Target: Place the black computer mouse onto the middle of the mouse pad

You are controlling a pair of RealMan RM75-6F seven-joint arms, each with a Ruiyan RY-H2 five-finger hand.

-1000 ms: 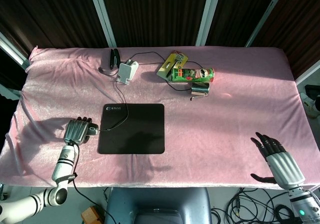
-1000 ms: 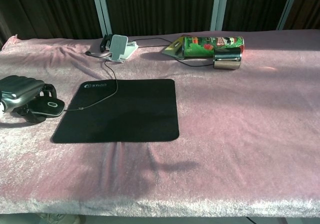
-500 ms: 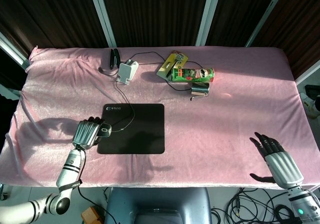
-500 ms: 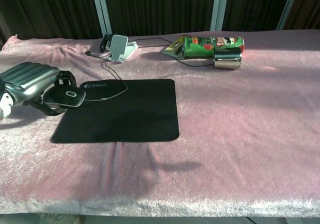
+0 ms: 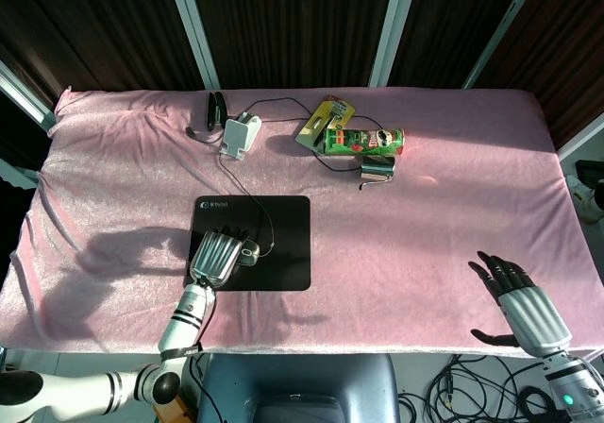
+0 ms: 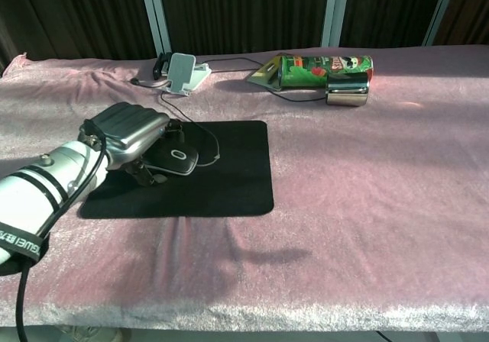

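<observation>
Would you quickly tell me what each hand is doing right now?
Left hand: holding the black computer mouse over the mouse pad.
Right hand: open, holding nothing.

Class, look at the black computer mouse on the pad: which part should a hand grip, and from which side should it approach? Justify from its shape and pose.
Grip the black computer mouse across its two long sides, coming from above and its rear, as the left hand does. The body is low and flat, and its cable leaves the front, so that end is best left free.
</observation>
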